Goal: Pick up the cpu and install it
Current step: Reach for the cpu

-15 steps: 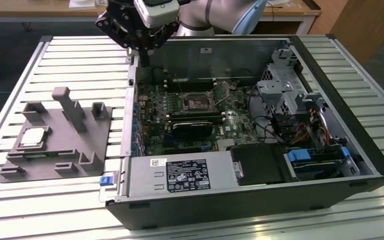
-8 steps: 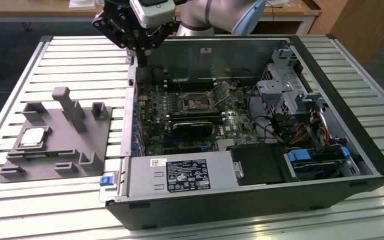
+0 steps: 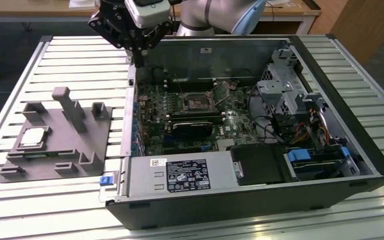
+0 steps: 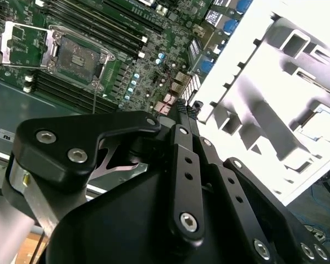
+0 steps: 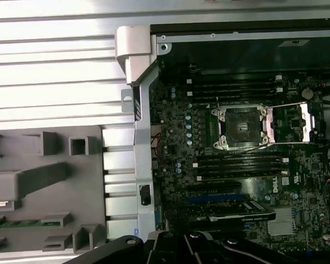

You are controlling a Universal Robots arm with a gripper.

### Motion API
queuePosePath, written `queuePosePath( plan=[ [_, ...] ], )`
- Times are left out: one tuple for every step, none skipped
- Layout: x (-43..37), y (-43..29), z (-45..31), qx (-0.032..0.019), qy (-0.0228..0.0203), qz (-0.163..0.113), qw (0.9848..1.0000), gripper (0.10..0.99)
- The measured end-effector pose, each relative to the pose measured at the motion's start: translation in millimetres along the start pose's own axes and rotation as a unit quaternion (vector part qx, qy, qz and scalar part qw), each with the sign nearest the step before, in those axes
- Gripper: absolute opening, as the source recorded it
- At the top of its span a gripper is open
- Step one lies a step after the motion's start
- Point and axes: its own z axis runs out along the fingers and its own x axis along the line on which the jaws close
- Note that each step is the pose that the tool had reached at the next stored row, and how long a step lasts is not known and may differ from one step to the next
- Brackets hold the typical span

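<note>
The cpu [image 3: 33, 137] lies flat, shiny side up, on the grey holder [image 3: 58, 147]. The holder sits near the counter's [image 3: 18, 70] edge on the exterior view's left. It has little walls and posts, and I think they keep the chip from sliding so it sits in a known spot. Nothing touches the chip.

The hand [image 3: 138, 61] hangs high over the far side of the counter, just above the wall of the computer box [image 3: 245, 205] nearest the holder. It is well apart from the cpu. Its two fingers are pinched narrow, and I see nothing between them.

The box lies on its side with the cover off, so the green board [image 5: 176, 143] faces up. The socket [image 5: 239, 127] on it is bare and its metal flap [image 5: 289, 124] is swung open — ready for a chip, I would guess. The cpu is not picked up yet.

In the first wrist view the holder runs off the picture. In the second wrist view it glares so bright that I cannot pick out the chip — and the hand's dark body covers much of the board.
</note>
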Motion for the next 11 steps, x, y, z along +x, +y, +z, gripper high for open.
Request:
queuePosePath(
  plan=[
    [0.8, -0.1, 0.0, 0.0000, 0.0000, 0.000, 1.0000, 0.106],
    [1.5, -0.1, -0.1, 0.0000, 0.0000, 0.000, 1.0000, 0.106],
    [2.4, -0.2, -0.1, 0.0000, 0.0000, 0.000, 1.0000, 0.106],
    [3.3, -0.2, -0.1, 0.0000, 0.0000, 0.000, 1.0000, 0.106],
    [4.3, -0.3, -0.2, 0.0000, 0.0000, 0.000, 1.0000, 0.106],
    [5.2, -0.4, -0.1, 0.0000, 0.0000, 0.000, 1.0000, 0.106],
    [6.1, -0.4, -0.2, 0.0000, 0.0000, 0.000, 1.0000, 0.106],
    [7.0, -0.5, -0.2, 0.0000, 0.0000, 0.000, 1.0000, 0.106],
    [8.0, -0.6, -0.3, 0.0000, 0.0000, 0.000, 1.0000, 0.106],
    [8.9, -0.7, -0.3, 0.0000, 0.0000, 0.000, 1.0000, 0.106],
    [9.7, -0.7, -0.3, 0.0000, 0.0000, 0.000, 1.0000, 0.106]
  ],
)
